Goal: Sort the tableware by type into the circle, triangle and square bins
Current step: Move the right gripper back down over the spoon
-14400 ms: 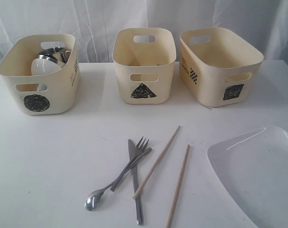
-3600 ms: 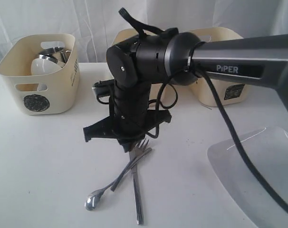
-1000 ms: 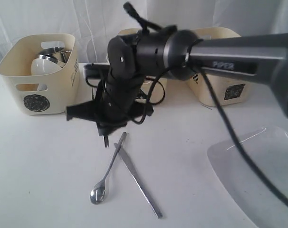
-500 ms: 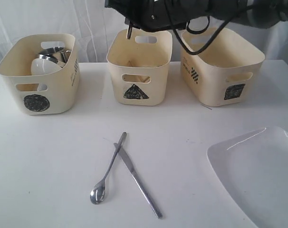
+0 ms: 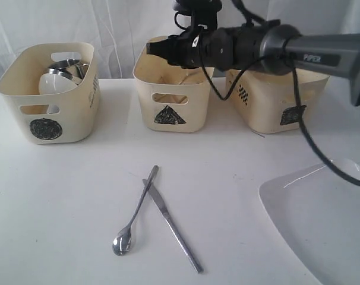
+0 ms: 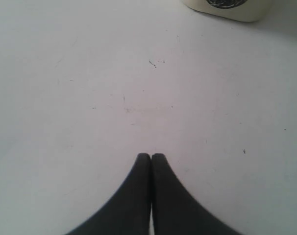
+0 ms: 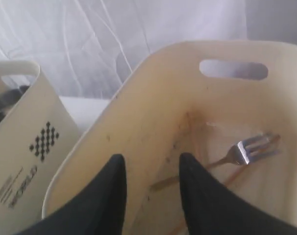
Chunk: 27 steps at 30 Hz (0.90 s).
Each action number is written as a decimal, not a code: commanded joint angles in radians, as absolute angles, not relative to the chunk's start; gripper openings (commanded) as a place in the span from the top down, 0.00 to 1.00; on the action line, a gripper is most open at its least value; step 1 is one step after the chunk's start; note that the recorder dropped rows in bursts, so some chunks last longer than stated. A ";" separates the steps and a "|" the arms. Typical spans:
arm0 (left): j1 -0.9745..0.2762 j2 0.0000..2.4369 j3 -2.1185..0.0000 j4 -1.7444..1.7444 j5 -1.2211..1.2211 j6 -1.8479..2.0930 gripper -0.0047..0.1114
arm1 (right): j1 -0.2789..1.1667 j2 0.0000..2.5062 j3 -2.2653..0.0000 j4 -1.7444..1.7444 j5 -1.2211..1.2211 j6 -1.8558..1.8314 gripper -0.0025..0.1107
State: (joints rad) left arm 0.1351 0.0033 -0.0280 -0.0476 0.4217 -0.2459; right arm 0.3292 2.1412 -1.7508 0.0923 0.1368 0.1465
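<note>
Fork (image 7: 244, 152) lies in the triangle bin (image 7: 153, 98), clear of the right tool (image 7: 151, 164), released and empty.

Changes over the sequence. The fork (image 7: 246, 149) and both chopsticks (image 7: 164, 182), at first on the near table (image 5: 61, 196), now lie inside the triangle bin (image 5: 168, 89), which has shifted slightly left. The knife (image 5: 174, 228) has swung from nearly straight to a slant towards the near right. The spoon (image 5: 135, 214) has turned steeper. The right arm (image 5: 310, 50), absent at first and later low over the cutlery, now reaches over the triangle bin. The right gripper (image 7: 148, 164), closed on the fork a second ago, has parted its jaws.
</note>
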 commanded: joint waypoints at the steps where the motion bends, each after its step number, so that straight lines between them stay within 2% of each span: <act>1: 0.137 0.000 -0.019 -0.059 0.479 -0.247 0.95 | 0.320 2.023 -1.756 0.082 0.624 0.134 0.67; 2: 0.137 0.000 -0.019 -0.059 0.479 -0.247 0.95 | 0.320 1.998 -1.756 0.082 0.838 0.127 0.71; 7: 0.137 0.000 -0.019 -0.059 0.479 -0.247 0.95 | 0.350 1.991 -1.719 0.166 1.221 -0.014 0.81; 15: 0.137 0.000 -0.019 -0.059 0.479 -0.247 0.95 | 0.537 1.993 -1.643 0.190 1.212 0.000 0.82; 20: 0.137 0.000 -0.019 -0.059 0.479 -0.247 0.95 | 0.629 2.000 -1.639 0.190 0.939 0.026 0.81; 24: 0.137 0.000 -0.019 -0.059 0.479 -0.247 0.95 | 0.642 2.038 -1.631 0.263 0.726 0.100 0.68; 27: 0.137 0.000 -0.019 -0.059 0.479 -0.247 0.95 | 0.637 2.069 -1.633 0.363 0.691 0.166 0.58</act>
